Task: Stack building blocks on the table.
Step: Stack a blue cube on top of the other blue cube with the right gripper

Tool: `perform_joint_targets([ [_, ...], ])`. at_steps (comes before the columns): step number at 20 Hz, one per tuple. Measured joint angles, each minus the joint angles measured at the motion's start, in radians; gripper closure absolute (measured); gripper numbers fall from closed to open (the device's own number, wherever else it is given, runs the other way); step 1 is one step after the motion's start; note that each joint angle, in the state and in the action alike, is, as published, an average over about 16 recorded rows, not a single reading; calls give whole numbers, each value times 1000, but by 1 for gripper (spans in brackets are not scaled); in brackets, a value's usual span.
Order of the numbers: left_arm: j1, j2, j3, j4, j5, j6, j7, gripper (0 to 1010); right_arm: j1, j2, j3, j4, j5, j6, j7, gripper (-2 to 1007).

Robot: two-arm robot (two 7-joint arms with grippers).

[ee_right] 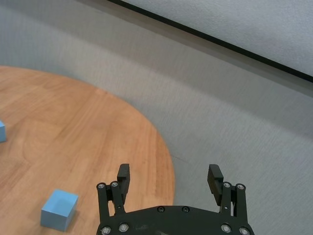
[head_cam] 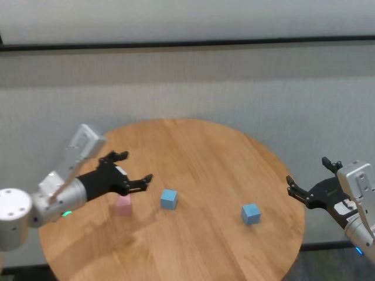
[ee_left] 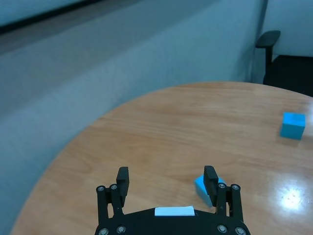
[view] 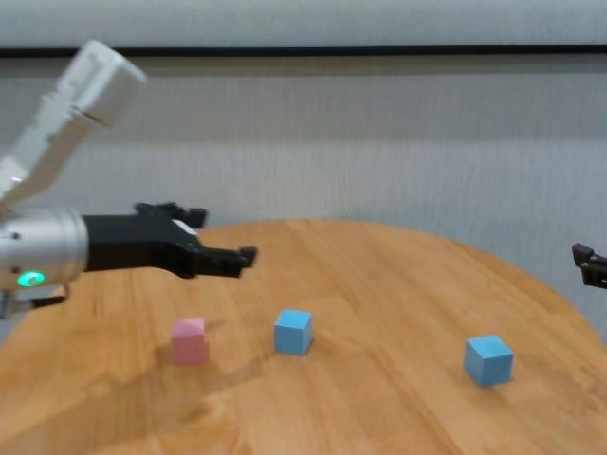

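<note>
Three matte cubes sit apart on the round wood-grain table (head_cam: 193, 146): a pink block (head_cam: 123, 204) and two light-blue blocks (head_cam: 169, 199) (head_cam: 251, 213). The left gripper (head_cam: 133, 171) hovers spread wide above the pink block, grasping nothing. The right gripper (head_cam: 313, 178) waits off the rim, released.

Soft even light, glare on table (ee_left: 292, 197).

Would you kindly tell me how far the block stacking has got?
Nothing is stacked: the pink block and both blue blocks sit apart on the table. The left tool hovers open above the pink one, empty; the right tool waits open. All stacking remains.
</note>
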Motion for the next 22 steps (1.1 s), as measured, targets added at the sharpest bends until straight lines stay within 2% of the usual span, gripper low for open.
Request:
perform_joint_targets([
  [5,64,65,-33,-88,-35,0,-2,10,0,0,0,0,0,0,0,4],
  [10,114,110,-50,-141,-51,-10,0,10,-1,0,1,-3,0,-3,3,4],
  [16,143,132,-56,-165,-58,-18,3,10,-6,6,7,-29,1,-8,23,4],
  [22,145,133,-57,-166,-57,-21,5,10,-16,14,19,-79,14,18,57,4],
])
